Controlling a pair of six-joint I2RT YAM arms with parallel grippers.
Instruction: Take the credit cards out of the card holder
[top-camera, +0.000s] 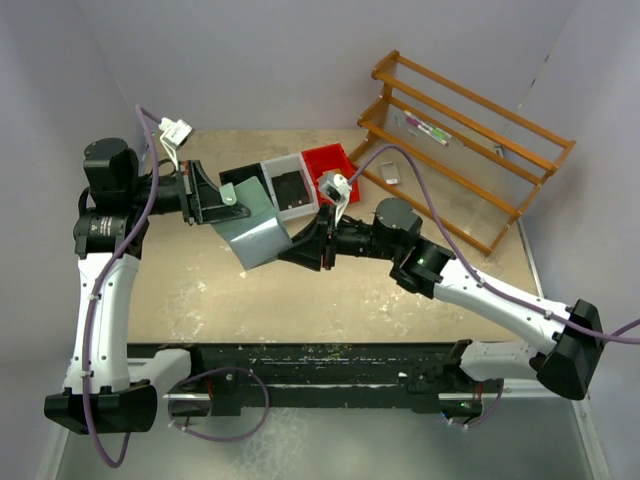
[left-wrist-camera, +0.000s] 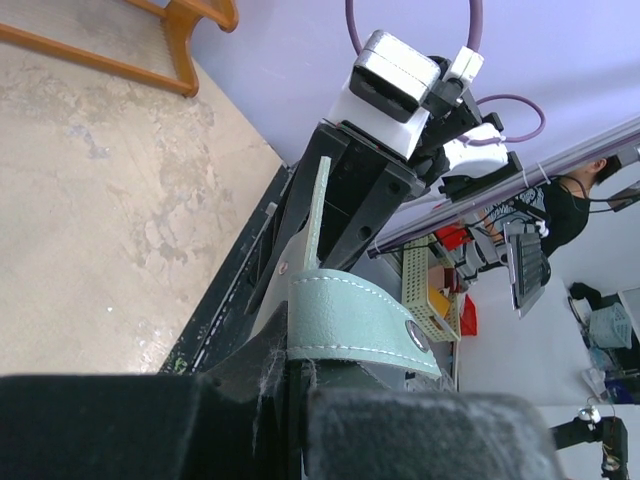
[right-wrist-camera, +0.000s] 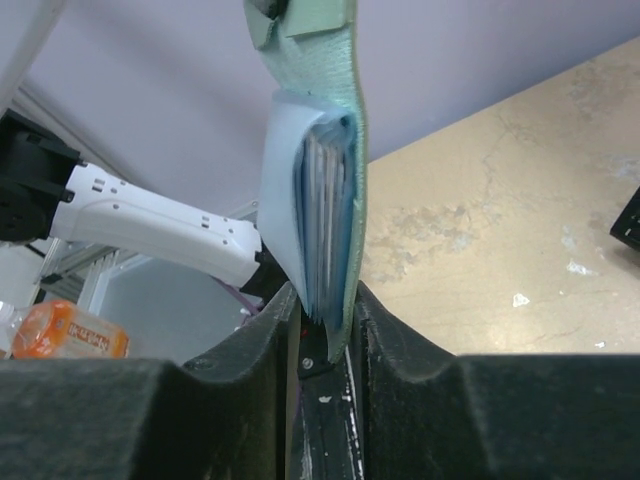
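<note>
The mint-green card holder (top-camera: 258, 232) hangs in the air between both arms above the middle of the table. My left gripper (top-camera: 222, 205) is shut on its upper end, and the snap tab (left-wrist-camera: 350, 320) lies over the black fingers (left-wrist-camera: 420, 430). My right gripper (top-camera: 305, 245) comes from the other side. In the right wrist view its jaws (right-wrist-camera: 325, 320) press on the holder's lower edge (right-wrist-camera: 330, 200), seen edge-on with its clear pocket pages fanned slightly. The credit cards are hidden among those pages.
Black (top-camera: 245, 180), grey (top-camera: 290, 185) and red (top-camera: 330, 162) bins stand in a row behind the holder. A wooden rack (top-camera: 470, 140) fills the back right, with a small silver device (top-camera: 390, 172) on the table beside it.
</note>
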